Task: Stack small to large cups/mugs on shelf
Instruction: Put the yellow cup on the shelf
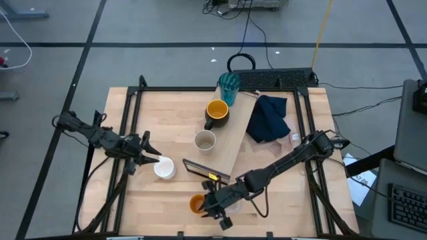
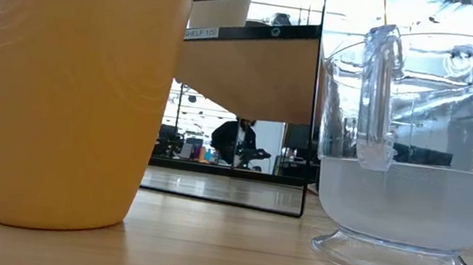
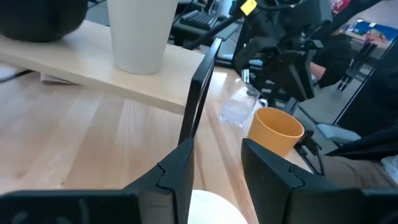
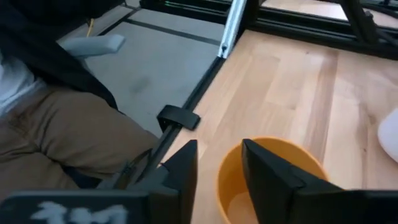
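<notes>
The shelf [image 1: 233,137] is a long light-wood board lying slantwise at mid-table. On it stand the teal tumbler [image 1: 228,87], the dark mug with yellow inside [image 1: 217,111] and the beige cup [image 1: 205,141]. The white mug [image 1: 165,168] is left of the board, with my left gripper [image 1: 155,160] part open at its left side. The orange cup [image 2: 69,83] and the clear glass [image 2: 416,156] stand on their bases on the table near the front edge. My right gripper [image 4: 217,152] is open over the orange cup's rim [image 4: 219,177], one finger outside and one above the hollow. My left gripper has a white part of the mug [image 3: 211,208] between its two fingers, low in the gap. Which part it is, the fingers hide. The fingers [image 3: 180,168] come almost level from the table's left. Whether the mug's base is on the table does not show.
A navy cloth [image 1: 269,119] lies right of the shelf. Dark frame rails [image 1: 127,133] run along the table's sides. A person's legs in tan trousers [image 4: 62,143] are beside the table's near edge. Bare wood lies between the white mug and the orange cup.
</notes>
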